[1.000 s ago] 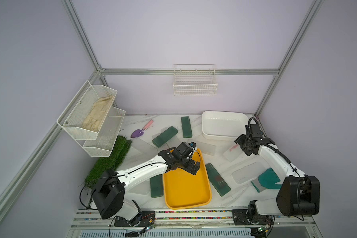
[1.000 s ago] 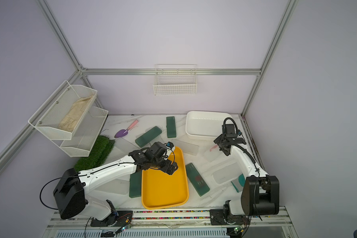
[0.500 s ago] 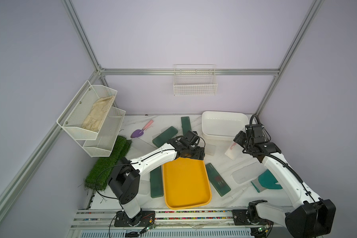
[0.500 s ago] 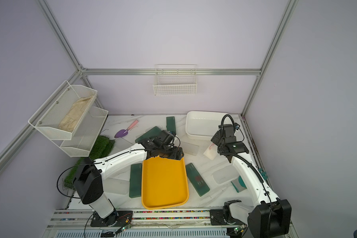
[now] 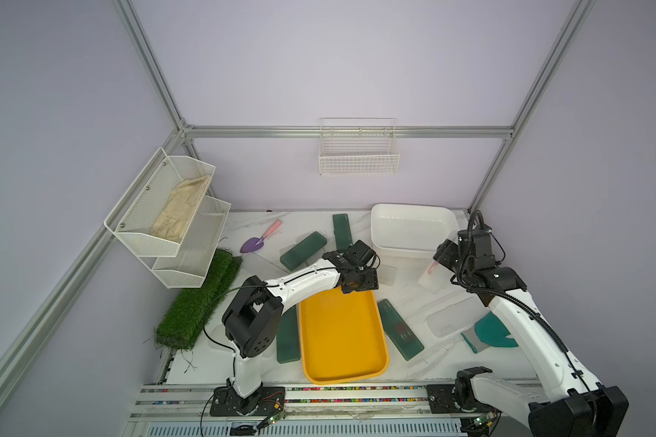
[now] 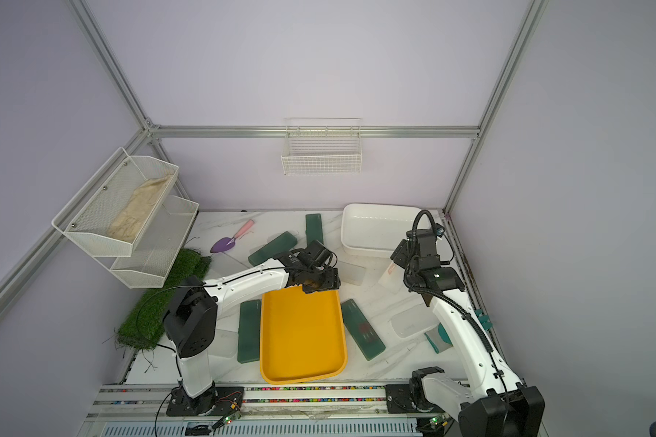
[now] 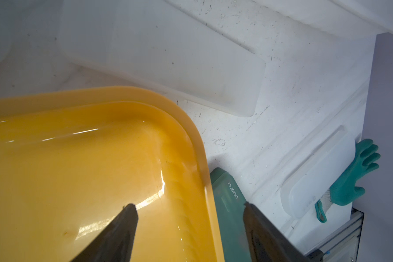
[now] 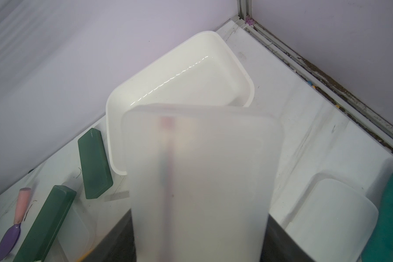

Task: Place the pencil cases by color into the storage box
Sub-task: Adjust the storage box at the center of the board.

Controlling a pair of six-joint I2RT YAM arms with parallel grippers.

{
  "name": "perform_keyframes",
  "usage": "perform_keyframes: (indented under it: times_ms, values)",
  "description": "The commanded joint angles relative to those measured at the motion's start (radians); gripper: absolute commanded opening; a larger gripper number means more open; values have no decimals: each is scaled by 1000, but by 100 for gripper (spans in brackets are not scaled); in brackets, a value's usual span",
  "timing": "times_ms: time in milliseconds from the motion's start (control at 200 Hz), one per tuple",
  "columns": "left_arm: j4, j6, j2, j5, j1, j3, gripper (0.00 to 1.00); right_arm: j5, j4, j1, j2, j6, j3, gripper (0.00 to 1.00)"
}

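Observation:
A frosted clear-white pencil case [image 8: 200, 170] is held tilted off the table by my right gripper [image 8: 199, 216], which is shut on its near end. It hangs just in front of the empty white storage box [image 5: 375, 227], seen in both top views. My left gripper [image 7: 188, 205] is open and empty, low over the far right corner of the yellow tray [image 7: 77, 170]. A dark green case [image 7: 229, 204] lies beside that tray edge. Other green cases [image 5: 303, 251] [image 5: 342, 230] [image 5: 288, 335] and frosted cases [image 5: 451, 318] [image 5: 385, 274] lie on the table.
A purple trowel with a pink handle [image 5: 260, 240] lies at the back left beside a strip of fake grass [image 5: 201, 302]. A teal glove [image 7: 354, 181] lies under my right arm. Wire shelves [image 5: 167, 215] hang on the left wall.
My right gripper has tipped the frosted case up off the table toward the white box. My left gripper has moved back to the tray's far end, and its jaws have narrowed.

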State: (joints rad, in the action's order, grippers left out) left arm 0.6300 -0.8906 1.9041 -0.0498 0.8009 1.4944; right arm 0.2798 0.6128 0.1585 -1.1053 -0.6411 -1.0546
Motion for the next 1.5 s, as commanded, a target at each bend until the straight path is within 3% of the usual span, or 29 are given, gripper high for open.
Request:
perform_keyframes:
  times_ms: [0, 140, 350, 670, 885, 1185, 1495]
  values:
    - [-15, -47, 39, 43, 15, 85, 73, 8, -44, 4, 26, 6, 14, 57]
    - [-4, -49, 85, 59, 16, 131, 63, -3, -50, 4, 38, 3, 24, 57]
    - [7, -59, 138, 64, 12, 172, 57, -23, -53, 7, 45, -2, 37, 57]
    - [-19, -137, 200, -21, -33, 183, 27, -27, -50, 6, 57, -3, 27, 57]
    - [-92, -198, 155, -40, -98, 114, 15, -31, -50, 7, 56, -6, 27, 56]
    - [-202, -334, 120, -85, -203, 4, 14, -49, -56, 29, 39, -14, 27, 54]
    - [-240, -524, 93, -9, -232, -64, 15, -59, -56, 97, 13, -41, 10, 54]
